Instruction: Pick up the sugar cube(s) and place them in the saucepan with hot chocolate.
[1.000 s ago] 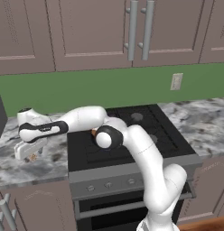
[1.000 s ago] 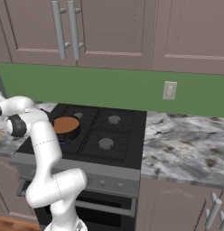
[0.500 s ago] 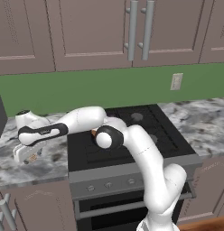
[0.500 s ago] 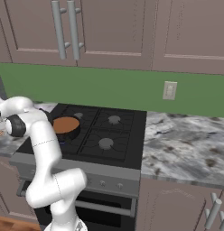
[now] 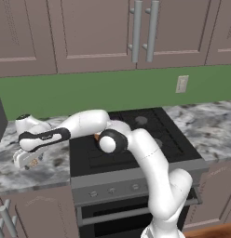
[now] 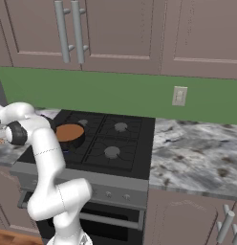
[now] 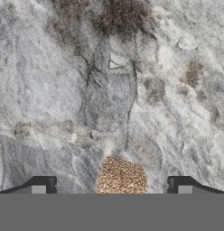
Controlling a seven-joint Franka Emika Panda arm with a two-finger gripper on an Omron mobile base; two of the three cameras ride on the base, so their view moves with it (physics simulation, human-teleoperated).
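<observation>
On the marble counter point(image 7: 64, 90), the sugar cube point(image 7: 121, 177) sits squarely between the spread pincer point(image 7: 112, 186) fingertips.

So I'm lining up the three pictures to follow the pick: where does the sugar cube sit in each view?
Left base view: sugar cube at far left on the marble counter, directly under the open gripper, left of the stove.
Right base view: too small and too near the left edge to make out.
Hand view: bottom centre, between the two fingertips.
Shared landmark: the speckled grey marble counter beside the stove.
</observation>
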